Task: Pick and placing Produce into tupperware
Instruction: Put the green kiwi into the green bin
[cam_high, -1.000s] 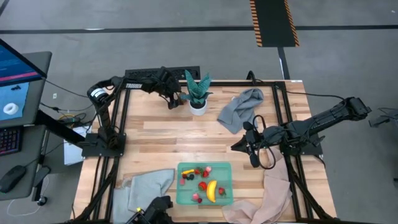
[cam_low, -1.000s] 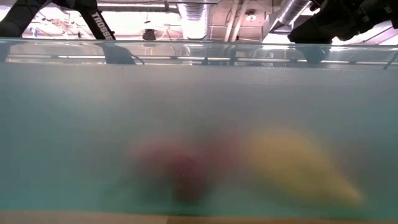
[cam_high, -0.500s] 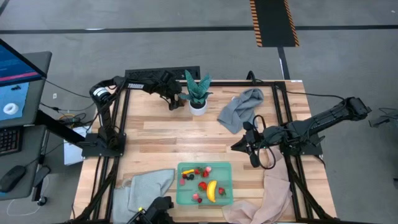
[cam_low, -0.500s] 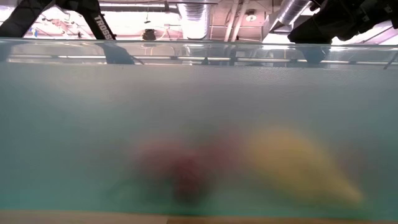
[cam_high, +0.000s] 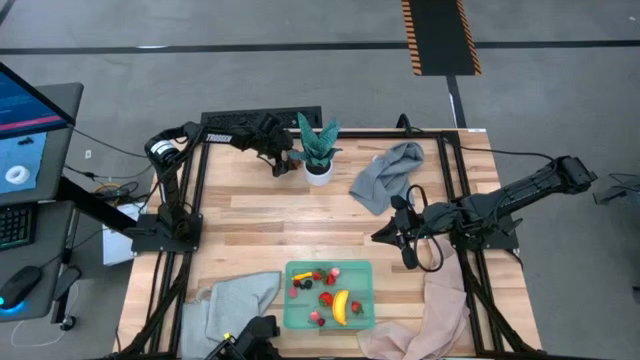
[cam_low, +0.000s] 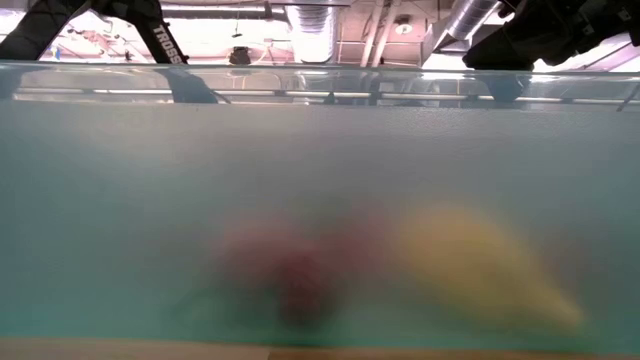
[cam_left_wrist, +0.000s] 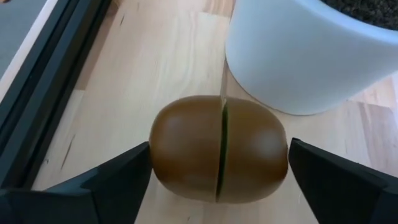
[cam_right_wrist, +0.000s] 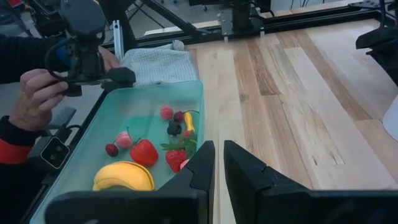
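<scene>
Little has moved since the earlier frames: left gripper (cam_left_wrist: 217, 171) has shifted only slightly at the far edge of the desk (cam_high: 260, 235), beside the potted plant (cam_high: 318, 150); everything else lies as it did. Left gripper: dark fingers (cam_left_wrist: 109, 183) stand apart, one on each side of a brown round piece (cam_left_wrist: 219, 148), not visibly touching it; no grip yet. Judged to be the moment just before closing on it. Brown round piece: smooth, glossy, egg-shaped, with a dark green seam down its middle, resting on the wood just beside the plant's white pot (cam_left_wrist: 305, 50), which is matte, rounded and hard. Right gripper (cam_right_wrist: 218, 165): fingers together, holding nothing, hovering above the desk's right middle, aimed toward the container. Tupperware (cam_high: 328, 296): shallow, translucent mint-green plastic, rounded corners, at the near edge of the desk; it fills the low view as a blur. Contents: yellow banana (cam_high: 341, 306), curved and smooth; red strawberries (cam_right_wrist: 143, 151), dimpled with green caps; dark berries (cam_right_wrist: 174, 128); small pink pieces (cam_right_wrist: 166, 112). Most produce appears already packed; the brown piece looks like the last item outstanding. Grey cloth (cam_high: 388, 175), soft and crumpled, far right; paler cloths flank the container. A person's hand (cam_right_wrist: 34, 99) holds a dark device beyond the container.
</scene>
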